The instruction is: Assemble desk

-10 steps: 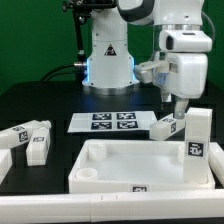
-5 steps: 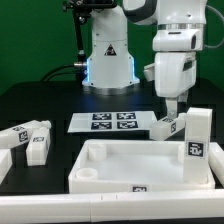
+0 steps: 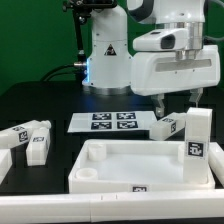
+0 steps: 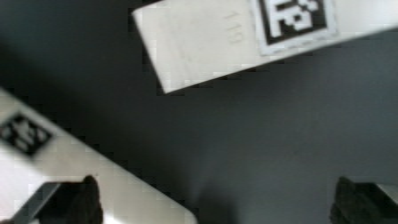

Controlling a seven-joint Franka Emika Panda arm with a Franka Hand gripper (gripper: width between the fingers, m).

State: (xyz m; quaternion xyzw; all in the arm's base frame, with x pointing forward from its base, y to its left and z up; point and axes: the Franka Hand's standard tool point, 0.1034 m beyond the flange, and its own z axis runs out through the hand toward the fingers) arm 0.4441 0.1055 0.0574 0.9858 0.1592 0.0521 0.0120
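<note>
The white desk top [image 3: 140, 165] lies rim up at the front of the black table. One desk leg [image 3: 198, 135] stands upright at its near corner on the exterior view's right. A second leg [image 3: 166, 126] lies just behind it. Two more legs [image 3: 28, 138] lie at the exterior view's left. My gripper [image 3: 180, 100] hangs open and empty above the lying leg, clear of it. In the wrist view a tagged leg [image 4: 222, 40] lies ahead of the open gripper [image 4: 222, 205]. Another tagged white part [image 4: 80, 160] runs beside one dark finger [image 4: 71, 205].
The marker board [image 3: 105, 122] lies flat on the table behind the desk top. The robot's white base [image 3: 108, 55] stands at the back. Bare black table [image 4: 267, 130] shows between the fingers in the wrist view.
The gripper has turned about its vertical axis, so its wide side now faces the exterior camera. It has stayed above the lying leg. No part has moved.
</note>
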